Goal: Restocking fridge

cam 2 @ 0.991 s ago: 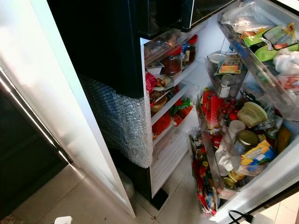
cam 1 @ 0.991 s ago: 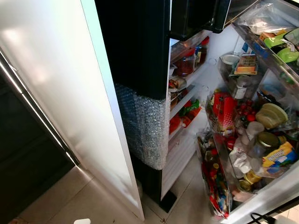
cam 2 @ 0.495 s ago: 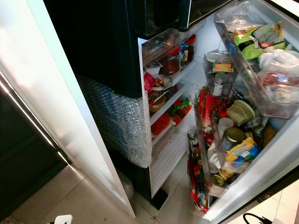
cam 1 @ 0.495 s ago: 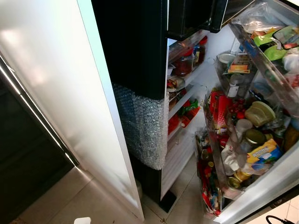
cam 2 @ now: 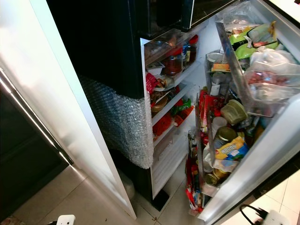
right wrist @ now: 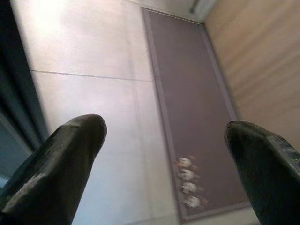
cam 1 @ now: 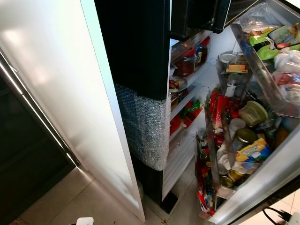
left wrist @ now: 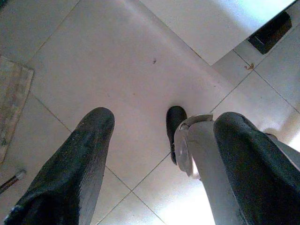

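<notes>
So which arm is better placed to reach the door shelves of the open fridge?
Probably the right: the open fridge door with its stocked shelves is on the robot's right. Both grippers, left and right, are open, pointing at the floor.

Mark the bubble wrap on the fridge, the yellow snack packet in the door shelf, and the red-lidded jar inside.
bubble wrap (cam 1: pixel 144 126), left eye view, middle of the sheet.
yellow snack packet (cam 1: pixel 253 151), left eye view, printed front.
red-lidded jar (cam 1: pixel 186 64), left eye view, glass body.

Before you: the fridge (cam 1: pixel 140 56) stands centre, its shelves (cam 1: pixel 187 77) holding jars (cam 1: pixel 185 63). The open door (cam 2: pixel 262 154) stands to your right, its racks (cam 2: pixel 220 140) packed with food. A panel (cam 1: pixel 51 84) stands left. Floor (cam 1: pixel 93 206) lies below.
</notes>
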Tool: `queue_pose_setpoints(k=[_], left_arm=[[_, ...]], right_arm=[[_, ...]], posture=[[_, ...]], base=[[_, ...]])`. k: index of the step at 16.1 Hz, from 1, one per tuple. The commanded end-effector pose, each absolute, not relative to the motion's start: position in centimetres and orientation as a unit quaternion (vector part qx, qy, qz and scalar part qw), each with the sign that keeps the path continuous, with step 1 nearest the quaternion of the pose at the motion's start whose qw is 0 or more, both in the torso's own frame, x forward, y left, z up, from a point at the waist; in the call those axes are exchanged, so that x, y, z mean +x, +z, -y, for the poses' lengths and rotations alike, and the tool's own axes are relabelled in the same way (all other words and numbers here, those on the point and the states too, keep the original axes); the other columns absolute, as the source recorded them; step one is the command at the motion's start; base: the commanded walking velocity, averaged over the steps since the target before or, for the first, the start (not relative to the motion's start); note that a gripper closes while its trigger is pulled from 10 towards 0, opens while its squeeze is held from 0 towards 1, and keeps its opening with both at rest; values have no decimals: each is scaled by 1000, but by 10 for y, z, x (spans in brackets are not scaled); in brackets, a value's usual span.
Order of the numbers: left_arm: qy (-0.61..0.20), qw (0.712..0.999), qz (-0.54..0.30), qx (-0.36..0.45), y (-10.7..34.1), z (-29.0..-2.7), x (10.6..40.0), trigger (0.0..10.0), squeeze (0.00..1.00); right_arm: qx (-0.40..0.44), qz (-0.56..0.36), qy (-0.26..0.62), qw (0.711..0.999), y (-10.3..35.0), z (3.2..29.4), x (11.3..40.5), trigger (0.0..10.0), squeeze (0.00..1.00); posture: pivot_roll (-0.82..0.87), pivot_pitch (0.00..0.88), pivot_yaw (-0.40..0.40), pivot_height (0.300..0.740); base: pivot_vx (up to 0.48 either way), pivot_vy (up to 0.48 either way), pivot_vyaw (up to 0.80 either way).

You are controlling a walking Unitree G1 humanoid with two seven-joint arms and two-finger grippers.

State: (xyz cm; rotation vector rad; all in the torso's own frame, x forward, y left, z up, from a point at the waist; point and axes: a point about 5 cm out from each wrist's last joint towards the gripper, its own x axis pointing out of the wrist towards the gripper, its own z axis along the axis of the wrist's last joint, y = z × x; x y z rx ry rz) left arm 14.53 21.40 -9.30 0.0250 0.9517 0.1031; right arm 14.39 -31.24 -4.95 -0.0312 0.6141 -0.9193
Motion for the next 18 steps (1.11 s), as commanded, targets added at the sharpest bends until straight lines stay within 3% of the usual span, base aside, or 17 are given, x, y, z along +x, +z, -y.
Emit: queue_pose_setpoints(k=[1,6,11,13,16,18], left_arm=[[50,885,-463,14,-94,-215,142,10000,0],[48,883,-466,16,-95,-215,140,10000,0],[47,883,-467,18,-95,-215,139,10000,0],[47,884,-466,18,-95,-215,140,10000,0],[44,886,-462,18,-94,-212,142,10000,0],[42,887,-460,18,-94,-211,143,10000,0]], right_arm=[[-3,-279,-425,861,-48,309,149,10000,0],[11,-276,-370,887,-51,295,160,10000,0],[31,-279,-213,936,-54,256,187,10000,0],[49,-288,-171,941,-56,242,193,10000,0],[79,-310,-31,947,-63,200,200,10000,0],[91,-322,4,942,-66,190,198,10000,0]], posture=[[-90,0,35,740],[-85,0,35,740],[-87,6,35,740],[-83,7,32,740],[-83,9,31,740],[-86,13,28,740]], base=[[0,0,0],[0,0,0],[0,0,0],[0,0,0],[0,0,0],[0,0,0]])
